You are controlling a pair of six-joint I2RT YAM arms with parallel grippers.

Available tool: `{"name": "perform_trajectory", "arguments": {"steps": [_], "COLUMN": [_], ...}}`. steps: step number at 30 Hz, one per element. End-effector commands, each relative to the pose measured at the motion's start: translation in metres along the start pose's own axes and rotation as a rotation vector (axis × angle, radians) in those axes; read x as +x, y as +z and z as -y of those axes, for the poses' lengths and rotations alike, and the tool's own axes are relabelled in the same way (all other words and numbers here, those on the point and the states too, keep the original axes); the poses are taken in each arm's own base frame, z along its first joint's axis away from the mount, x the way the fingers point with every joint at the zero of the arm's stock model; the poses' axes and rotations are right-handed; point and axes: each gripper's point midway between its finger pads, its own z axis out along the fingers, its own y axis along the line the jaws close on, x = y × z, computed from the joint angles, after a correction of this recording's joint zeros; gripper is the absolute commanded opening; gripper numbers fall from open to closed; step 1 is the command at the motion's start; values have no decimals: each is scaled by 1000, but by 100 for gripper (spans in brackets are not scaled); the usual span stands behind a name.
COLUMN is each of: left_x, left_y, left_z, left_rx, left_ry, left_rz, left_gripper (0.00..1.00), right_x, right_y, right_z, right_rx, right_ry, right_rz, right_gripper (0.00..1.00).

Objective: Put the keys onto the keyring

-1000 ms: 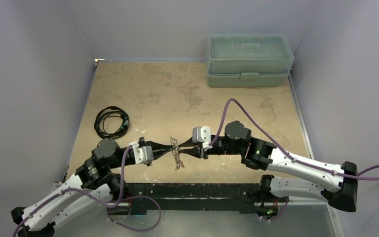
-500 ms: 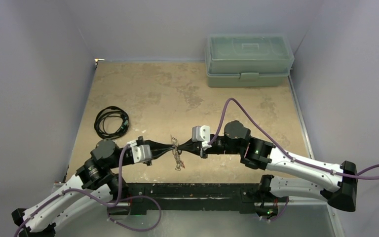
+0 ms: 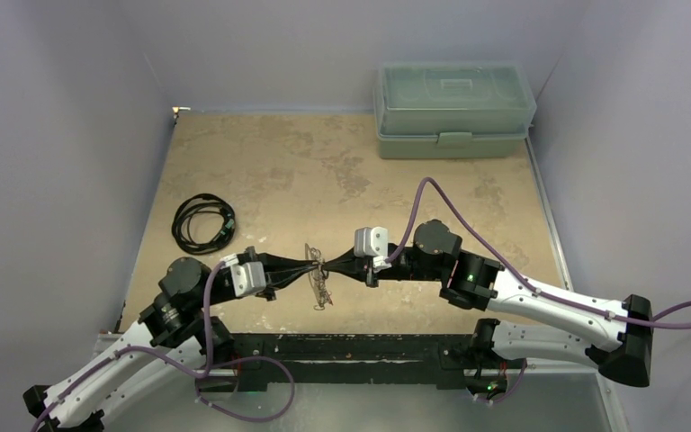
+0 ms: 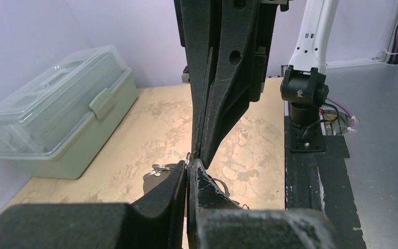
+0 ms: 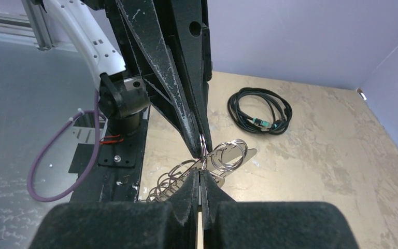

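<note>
The left end effector (image 3: 311,267) and right end effector (image 3: 327,266) meet tip to tip over the near middle of the worktop (image 3: 324,171). Each is pinched tight on the keyring (image 3: 317,286), which dangles between them.

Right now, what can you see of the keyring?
The keyring looks like thin silvery metal: a flat piece with a row of small round wire loops, some overlapping. It hangs between the two arms, near the front of the table. The left gripper and the right gripper are both shut on its upper part, tips almost meeting. Its lower end droops toward the table; whether it touches is unclear.
</note>
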Motion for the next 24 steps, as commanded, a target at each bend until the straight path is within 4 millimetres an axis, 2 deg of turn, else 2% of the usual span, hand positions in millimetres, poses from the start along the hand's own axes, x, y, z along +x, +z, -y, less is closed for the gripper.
{"name": "perform_trajectory", "arguments": {"steps": [1,11,18,20,22,24], "left_x": [-26,-32,-28,-27,-27,-27], "left_y": [1,-3,-2,-1,-1,-1], "left_z": [-5,-7,-8,-7,-7,-6], "left_rx": [-13,-31,-31,-25,-22,-13], "left_ry": [30,41,39,39,37,36], "left_rz": [103,130,113,110,109,108], "left_gripper": [0,0,0,0,0,0], "right_x": [0,1,-6,-7,-11,-16], "right_y": [1,-1,-3,-3,-3,-5], "right_z": [-3,-3,-3,-2,-2,-1], "right_rx": [-8,-6,1,1,3,6], "right_ry": [10,11,11,14,13,8], "right_rz": [15,11,32,35,41,55], "right_gripper": [0,0,0,12,28,37]}}
